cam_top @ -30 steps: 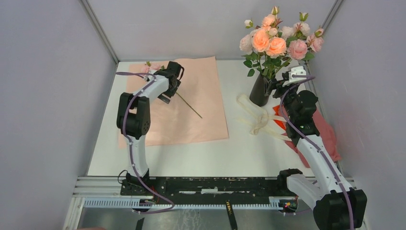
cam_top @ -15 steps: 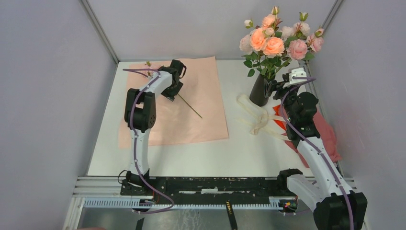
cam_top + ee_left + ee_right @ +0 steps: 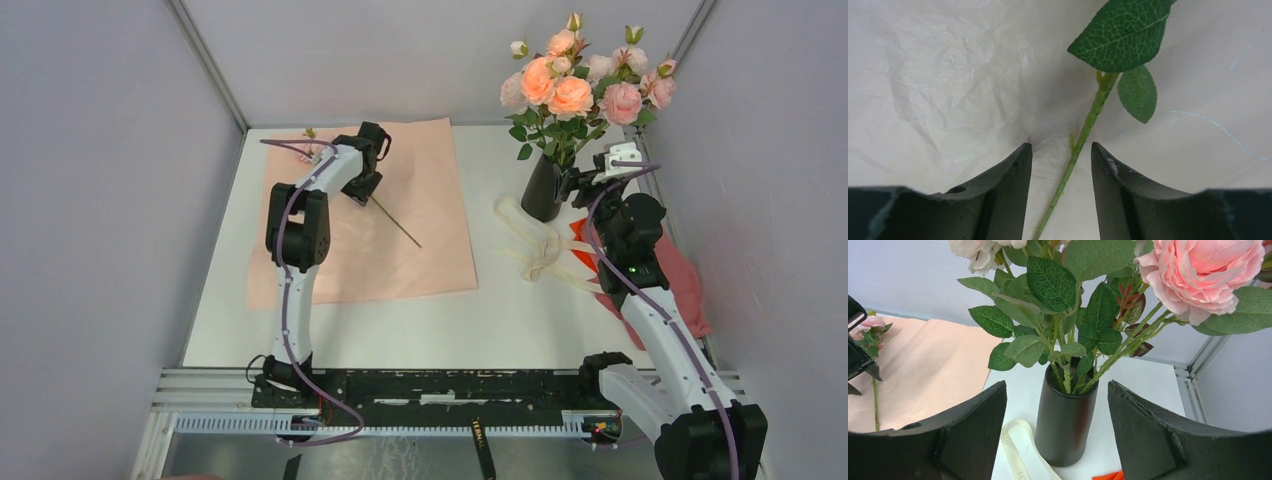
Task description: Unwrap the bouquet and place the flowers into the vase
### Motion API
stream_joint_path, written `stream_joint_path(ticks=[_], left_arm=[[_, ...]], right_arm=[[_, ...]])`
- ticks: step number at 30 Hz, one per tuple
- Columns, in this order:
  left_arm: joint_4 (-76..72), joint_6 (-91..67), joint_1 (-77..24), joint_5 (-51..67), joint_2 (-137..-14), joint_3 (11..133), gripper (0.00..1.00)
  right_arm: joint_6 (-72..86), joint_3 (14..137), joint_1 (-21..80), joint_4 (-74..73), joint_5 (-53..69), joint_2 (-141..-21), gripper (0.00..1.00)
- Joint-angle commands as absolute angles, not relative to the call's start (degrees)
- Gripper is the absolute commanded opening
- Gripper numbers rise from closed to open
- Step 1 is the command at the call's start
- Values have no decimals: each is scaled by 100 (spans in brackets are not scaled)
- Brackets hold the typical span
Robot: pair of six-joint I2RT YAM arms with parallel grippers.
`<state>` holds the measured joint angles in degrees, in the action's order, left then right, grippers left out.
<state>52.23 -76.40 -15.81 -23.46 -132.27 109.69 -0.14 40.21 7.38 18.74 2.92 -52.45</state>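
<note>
1. Vase (image 3: 543, 190): black, upright, holding the flowers (image 3: 575, 85), pink and peach roses.
2. Right gripper (image 3: 585, 180): just right of the vase, jaws wide apart, gripping nothing; the vase stands ahead of their gap.
3. Loose rose stem (image 3: 1083, 135): well left of the vase, flat on the wrapping paper (image 3: 400, 250).
4. Left gripper (image 3: 1060, 150): jaws apart astride that stem, which touches neither finger.
5. Ribbon (image 3: 535, 245): just in front of the vase.

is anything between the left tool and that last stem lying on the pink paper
Nothing visible. The stem lies between the open jaws of the left tool, flat on the wrapping paper, with a gap on either side.
</note>
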Motion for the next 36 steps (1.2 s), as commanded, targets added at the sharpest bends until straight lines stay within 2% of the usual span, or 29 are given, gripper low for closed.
stream_joint_path(ticks=[1, 5, 9, 11, 12, 14, 15, 23, 31, 36], left_arm=[[5397, -7417, -1549, -2256, -13446, 11393, 57], [5090, -7472, -1550, -2194, -13308, 11187, 63], [5604, -7513, -1556, -2436, -13524, 11685, 58], [5767, -7439, -1552, -2406, -13635, 11833, 46], [5813, -7422, -1551, -2389, -13659, 11841, 37], [5805, -7385, -1556, -2340, -13693, 11822, 11], [5776, -7319, -1552, -2294, -13712, 11819, 3], [5697, -7121, -1556, -2101, -13718, 11726, 2], [4857, -6970, -1639, -2277, -12674, 10580, 2], [4691, -6755, -1883, -2666, -12169, 10433, 2]], right_arm=[[-133, 3965, 713, 2025, 151, -5077, 79], [-192, 3992, 718, 1977, 53, -5092, 79], [-193, 3965, 718, 1960, 35, -5014, 80], [-198, 3940, 717, 1965, 35, -4980, 80], [-185, 3926, 720, 1973, 35, -4960, 80], [-185, 3911, 714, 1970, 35, -4934, 80], [-184, 3903, 713, 1960, 35, -4909, 80], [-137, 3832, 715, 1992, 40, -4885, 80], [-9, 3806, 714, 2086, 636, -4701, 80], [-9, 3771, 724, 2092, 606, -4423, 81]])
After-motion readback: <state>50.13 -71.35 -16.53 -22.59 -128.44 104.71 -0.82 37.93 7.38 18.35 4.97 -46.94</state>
